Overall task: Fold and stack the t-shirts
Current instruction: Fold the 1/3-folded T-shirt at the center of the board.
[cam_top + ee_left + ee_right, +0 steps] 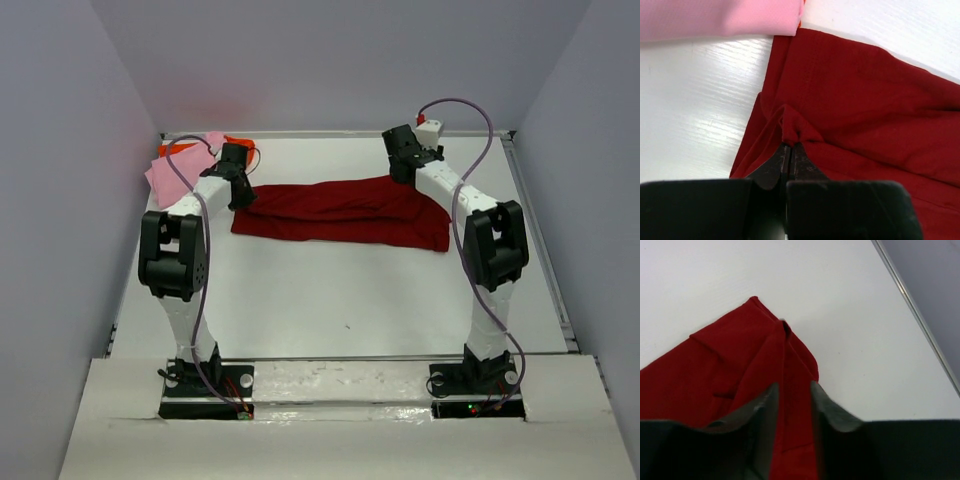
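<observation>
The dark crimson t-shirt (340, 210) lies folded lengthwise in a long band across the back middle of the table. My left gripper (241, 196) is at its left end, shut on a small pinch of crimson cloth (795, 130). My right gripper (404, 170) is at the shirt's far right corner (740, 360), open, with its fingers (765, 402) astride a fold of the cloth. The light pink t-shirt (172, 176) lies at the back left, and also shows in the left wrist view (715, 17). The orange-red t-shirt (236, 142) peeks out from under it.
The white table (340, 290) is walled by grey panels at the left, back and right. A metal rail (920, 320) runs along the table's right edge. Purple cables loop over both arms.
</observation>
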Motion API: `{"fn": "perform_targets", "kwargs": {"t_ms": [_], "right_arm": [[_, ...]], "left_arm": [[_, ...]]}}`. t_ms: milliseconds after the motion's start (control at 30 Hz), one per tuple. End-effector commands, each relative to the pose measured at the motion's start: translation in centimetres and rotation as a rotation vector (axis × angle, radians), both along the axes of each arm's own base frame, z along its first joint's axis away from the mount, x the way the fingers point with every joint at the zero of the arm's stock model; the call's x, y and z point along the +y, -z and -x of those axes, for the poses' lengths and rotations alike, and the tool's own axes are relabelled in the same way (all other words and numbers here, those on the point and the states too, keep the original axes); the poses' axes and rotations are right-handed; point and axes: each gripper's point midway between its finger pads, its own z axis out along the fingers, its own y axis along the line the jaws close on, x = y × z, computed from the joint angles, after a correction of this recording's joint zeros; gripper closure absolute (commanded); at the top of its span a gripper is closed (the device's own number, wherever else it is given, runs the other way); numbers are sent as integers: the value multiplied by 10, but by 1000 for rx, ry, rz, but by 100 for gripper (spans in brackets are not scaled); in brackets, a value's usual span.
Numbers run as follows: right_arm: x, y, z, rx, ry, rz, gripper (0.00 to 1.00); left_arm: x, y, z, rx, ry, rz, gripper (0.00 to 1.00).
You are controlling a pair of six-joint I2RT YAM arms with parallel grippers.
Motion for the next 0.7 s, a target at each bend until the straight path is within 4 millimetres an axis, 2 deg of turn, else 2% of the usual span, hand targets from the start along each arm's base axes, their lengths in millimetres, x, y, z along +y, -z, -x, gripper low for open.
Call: {"fn": "perform_targets", "kwargs": {"t_ms": [0, 133, 167, 267, 333, 367, 400, 467, 500, 533, 600, 633, 667], "right_arm": [[3, -25, -22, -86, -13, -19, 51], [5, -34, -19, -100, -52, -34, 37], [8, -35, -19, -96, -80, -42, 34], [8, -41, -7, -95, -106, -64, 33], [15, -41, 4, -84, -157, -119, 31], [22, -37, 9, -71, -195, -161, 30], [25, -35, 14, -59, -219, -178, 30], [23, -30, 32, -31, -227, -200, 29], [27, -27, 37, -18, -253, -222, 29], [27, -26, 42, -10, -261, -230, 29], [30, -22, 56, 3, -284, -269, 29], [31, -19, 61, 9, -292, -281, 30], [35, -13, 66, 29, -312, -305, 30]], "left_arm": [[9, -24, -19, -81, -11, 1, 94], [19, -46, -19, -148, -32, 0, 78], [22, -51, -18, -161, -38, -4, 67], [21, -72, -13, -200, -34, 9, 53], [16, -87, -5, -231, -20, 38, 39], [14, -92, -2, -246, -10, 49, 27], [13, -98, 1, -265, 0, 55, 21], [9, -115, 13, -319, 31, 75, 18], [8, -124, 15, -356, 42, 84, 11], [4, -133, 25, -384, 64, 105, 10], [0, -144, 33, -424, 93, 121, 10], [-1, -142, 37, -439, 104, 122, 10], [0, -154, 43, -480, 108, 123, 8]]}}
